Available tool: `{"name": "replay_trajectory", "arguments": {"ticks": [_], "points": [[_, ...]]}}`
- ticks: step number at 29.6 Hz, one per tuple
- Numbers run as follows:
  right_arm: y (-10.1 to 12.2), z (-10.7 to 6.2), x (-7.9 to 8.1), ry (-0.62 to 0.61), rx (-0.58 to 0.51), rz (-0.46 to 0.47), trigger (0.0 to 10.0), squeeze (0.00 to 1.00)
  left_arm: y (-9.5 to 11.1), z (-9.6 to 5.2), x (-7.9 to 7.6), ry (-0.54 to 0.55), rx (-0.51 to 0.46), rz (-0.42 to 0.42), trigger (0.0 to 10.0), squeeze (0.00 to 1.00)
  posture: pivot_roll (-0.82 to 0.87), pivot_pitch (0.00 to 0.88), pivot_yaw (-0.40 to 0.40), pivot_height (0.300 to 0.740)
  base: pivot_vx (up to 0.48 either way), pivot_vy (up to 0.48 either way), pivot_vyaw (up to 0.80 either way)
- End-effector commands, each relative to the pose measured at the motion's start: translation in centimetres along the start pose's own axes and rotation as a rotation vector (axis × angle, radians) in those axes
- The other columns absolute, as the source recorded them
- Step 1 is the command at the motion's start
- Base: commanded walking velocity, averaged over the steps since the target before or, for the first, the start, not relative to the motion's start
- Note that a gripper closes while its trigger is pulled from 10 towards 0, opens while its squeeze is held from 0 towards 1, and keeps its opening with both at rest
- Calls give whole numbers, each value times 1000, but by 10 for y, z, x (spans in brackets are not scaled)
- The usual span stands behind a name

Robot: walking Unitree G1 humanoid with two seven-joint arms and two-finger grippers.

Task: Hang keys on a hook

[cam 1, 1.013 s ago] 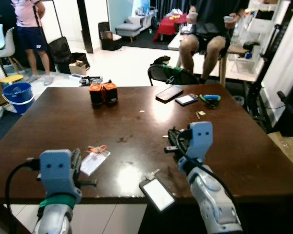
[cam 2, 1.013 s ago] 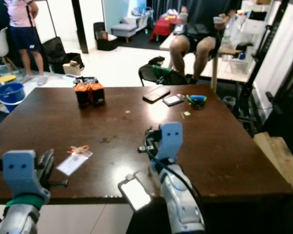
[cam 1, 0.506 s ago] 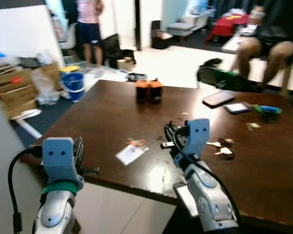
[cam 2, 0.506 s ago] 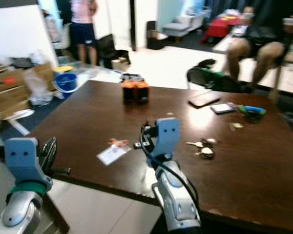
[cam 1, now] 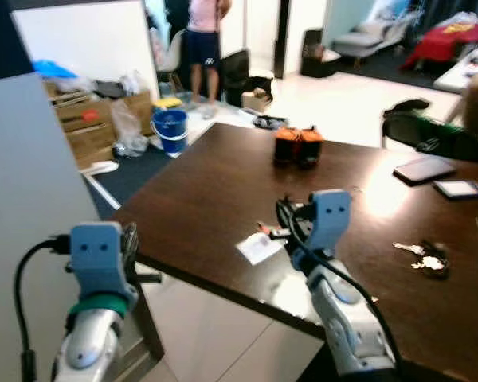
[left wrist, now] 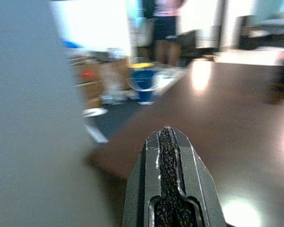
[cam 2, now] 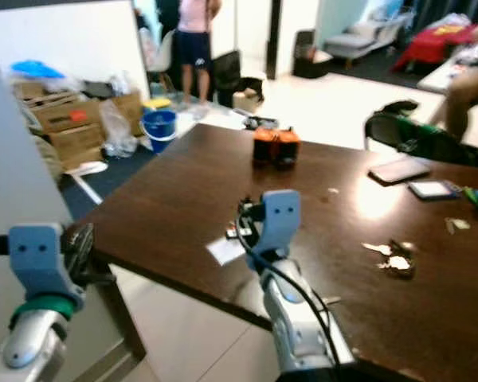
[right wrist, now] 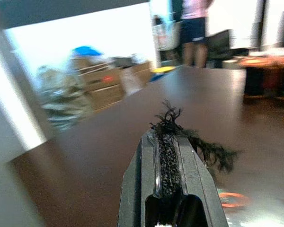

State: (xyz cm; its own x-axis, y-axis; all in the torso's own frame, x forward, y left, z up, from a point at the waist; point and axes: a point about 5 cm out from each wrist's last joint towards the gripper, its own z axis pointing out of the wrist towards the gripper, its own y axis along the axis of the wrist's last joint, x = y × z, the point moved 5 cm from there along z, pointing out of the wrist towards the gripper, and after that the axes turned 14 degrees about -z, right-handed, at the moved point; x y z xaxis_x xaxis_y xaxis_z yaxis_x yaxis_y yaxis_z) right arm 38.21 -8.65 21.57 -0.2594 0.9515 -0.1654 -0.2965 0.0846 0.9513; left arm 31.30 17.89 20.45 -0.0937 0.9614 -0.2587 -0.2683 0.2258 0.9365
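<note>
My left gripper (left wrist: 166, 142) hangs pressed together off the table (cam 1: 215, 191) edge; my right gripper (right wrist: 166, 142) hovers over the tabletop, closed with nothing between its fingers. The keys (cam 1: 424, 256) lie to its right. Farther off, a blue bucket (cam 1: 170, 130); contents unclear.
</note>
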Motion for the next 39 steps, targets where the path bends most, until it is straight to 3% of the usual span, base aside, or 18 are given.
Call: {"name": "replay_trajectory", "arguments": {"ticks": [1, 10, 13, 22, 29, 35, 39], "points": [[-3, -1, 1, 5, 9, -7, 10000, 0, -5, -4, 1, 4, 24, 4, 10000, 0, -167, 19, 102, 740, 0, 0, 800], [-3, 0, 11, 31, 5, -4, 10000, 0, -10, -8, 4, 21, 46, 10, 10000, 0, -162, 14, 99, 740, 0, 0, 800], [-5, 3, 13, 33, 20, -17, 10000, 0, -20, -8, 11, 56, 88, 30, 10000, 0, -157, 19, 132, 740, 0, 0, 800], [-42, -5, -2, -15, 179, -74, 10000, 0, -34, -4, 17, 83, 153, 74, 10000, 0, -142, 20, 134, 740, 0, 0, 800], [-52, -14, -10, -43, 219, -86, 10000, 0, -46, -10, 21, 106, 200, 103, 10000, 0, -152, 31, 141, 740, 0, 0, 800], [-55, -16, -12, -49, 226, -89, 10000, 0, -49, -13, 21, 99, 213, 125, 10000, 0, -153, 35, 134, 740, 0, 0, 800], [-43, -14, -8, -23, 166, -96, 10000, 0, -49, -18, 24, 100, 204, 135, 10000, 0, -160, 34, 129, 740, 0, 0, 800]]}}
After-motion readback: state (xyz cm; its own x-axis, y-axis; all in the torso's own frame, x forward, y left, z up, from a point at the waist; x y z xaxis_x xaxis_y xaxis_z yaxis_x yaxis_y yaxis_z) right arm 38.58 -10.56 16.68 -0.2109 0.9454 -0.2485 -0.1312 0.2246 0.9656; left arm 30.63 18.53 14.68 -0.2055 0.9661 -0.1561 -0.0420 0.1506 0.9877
